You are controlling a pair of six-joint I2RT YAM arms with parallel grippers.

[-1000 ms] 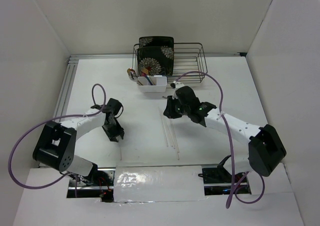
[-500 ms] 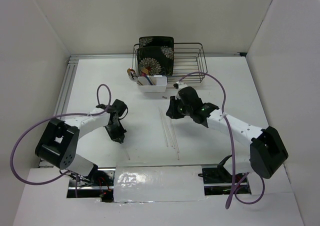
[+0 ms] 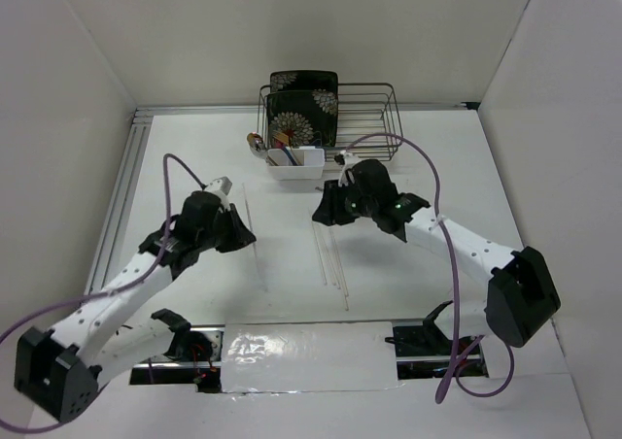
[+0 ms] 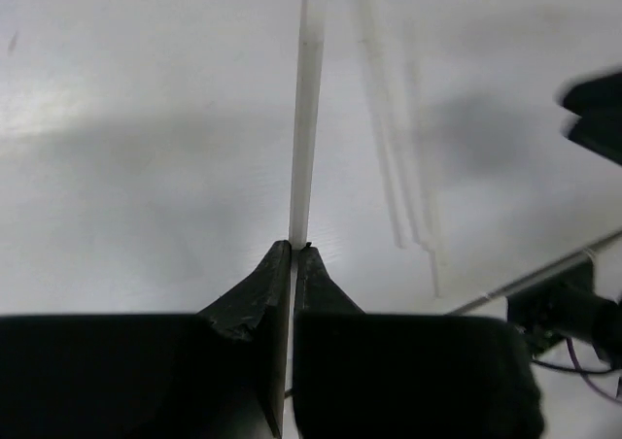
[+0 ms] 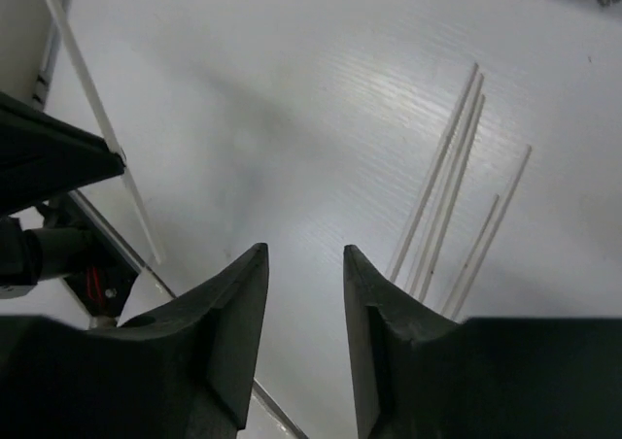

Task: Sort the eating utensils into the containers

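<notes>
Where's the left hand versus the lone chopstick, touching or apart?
Touching. The left wrist view shows the left hand clamped shut on the chopstick near its middle.

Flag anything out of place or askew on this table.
Several pale chopsticks lie loose in the middle of the table, staggered rather than aligned and outside the white caddy. One more chopstick is pinched in the left gripper, jutting out ahead of it. Nothing looks spilled or damaged.
</notes>
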